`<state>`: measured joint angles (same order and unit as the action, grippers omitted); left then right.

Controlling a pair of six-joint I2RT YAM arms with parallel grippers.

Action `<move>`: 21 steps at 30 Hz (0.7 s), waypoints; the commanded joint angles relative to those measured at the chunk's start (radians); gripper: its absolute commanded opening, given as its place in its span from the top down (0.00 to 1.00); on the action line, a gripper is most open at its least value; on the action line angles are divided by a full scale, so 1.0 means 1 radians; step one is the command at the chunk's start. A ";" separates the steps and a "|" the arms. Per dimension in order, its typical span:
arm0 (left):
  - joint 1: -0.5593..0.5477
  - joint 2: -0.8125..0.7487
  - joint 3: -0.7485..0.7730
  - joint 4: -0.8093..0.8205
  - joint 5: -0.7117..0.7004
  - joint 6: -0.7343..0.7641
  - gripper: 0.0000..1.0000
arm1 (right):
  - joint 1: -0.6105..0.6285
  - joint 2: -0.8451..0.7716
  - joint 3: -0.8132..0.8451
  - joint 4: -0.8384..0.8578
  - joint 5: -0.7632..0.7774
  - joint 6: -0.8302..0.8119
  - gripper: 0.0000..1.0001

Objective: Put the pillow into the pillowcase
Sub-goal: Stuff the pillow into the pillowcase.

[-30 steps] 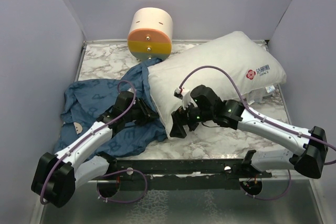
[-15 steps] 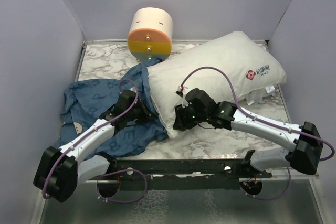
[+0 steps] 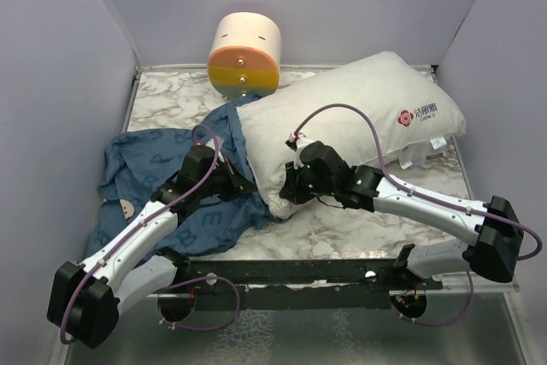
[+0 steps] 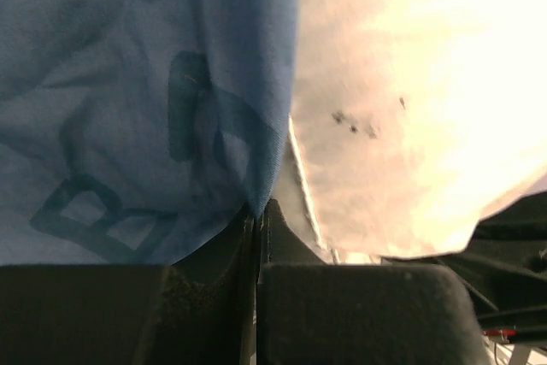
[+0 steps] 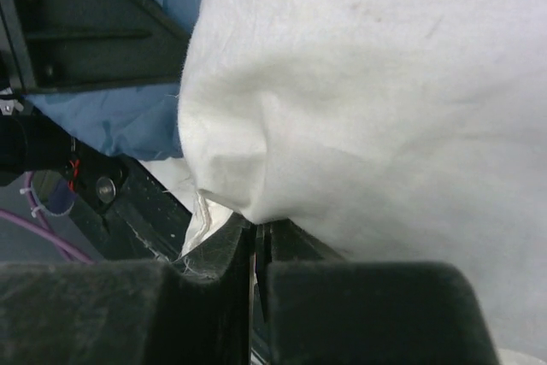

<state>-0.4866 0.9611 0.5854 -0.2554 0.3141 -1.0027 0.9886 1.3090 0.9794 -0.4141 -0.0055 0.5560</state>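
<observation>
Cylinder (image 3: 244, 55) near pillow (image 3: 359, 113), pillowcase (image 3: 145, 160) perhaps beneath

The top view looks down from high behind the arms (image 3: 137, 237), taking in the whole table (image 3: 342, 228). Each wrist view sits very close to the cloth. The left faces the pillowcase (image 4: 102, 83), with the pillow (image 4: 410, 83) at 2 o'clock. The right faces the pillow, with the pillowcase at 10 o'clock. All three share that pillow corner.

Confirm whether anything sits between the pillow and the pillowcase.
Nothing visible does. The pillow, its near corner pinched by the right end effector, lies against the pillowcase edge that the left end effector grips. The cream-and-orange cylinder stands behind both, off that path.
</observation>
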 commanded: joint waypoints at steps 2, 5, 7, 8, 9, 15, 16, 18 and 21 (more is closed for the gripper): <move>-0.006 -0.055 0.033 -0.029 0.113 0.036 1.00 | 0.003 0.034 0.072 0.145 0.086 -0.036 0.99; -0.006 -0.070 0.044 -0.030 0.153 0.040 1.00 | -0.007 0.063 0.097 0.192 0.094 -0.045 0.99; -0.006 -0.080 0.055 -0.027 0.170 0.042 1.00 | -0.019 0.089 0.111 0.222 0.083 -0.045 0.99; -0.006 -0.083 0.063 -0.024 0.178 0.042 1.00 | -0.023 0.106 0.120 0.231 0.077 -0.044 0.99; -0.006 -0.086 0.070 -0.022 0.187 0.043 1.00 | -0.025 0.119 0.130 0.242 0.074 -0.045 0.99; -0.006 -0.084 0.118 0.002 0.245 0.032 1.00 | -0.037 0.194 0.149 0.300 0.091 -0.029 0.99; -0.006 -0.084 0.132 0.004 0.257 0.028 1.00 | -0.046 0.200 0.140 0.314 0.094 -0.015 0.99; -0.006 -0.083 0.161 0.000 0.280 0.026 1.00 | -0.064 0.206 0.116 0.334 0.095 0.007 0.99; -0.006 -0.077 0.214 -0.021 0.309 0.028 1.00 | -0.080 0.221 0.101 0.358 0.090 0.020 0.99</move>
<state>-0.4866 0.8959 0.7128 -0.2817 0.5076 -0.9737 0.9443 1.5063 1.0927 -0.1921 0.0376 0.5453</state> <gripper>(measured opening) 0.011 0.013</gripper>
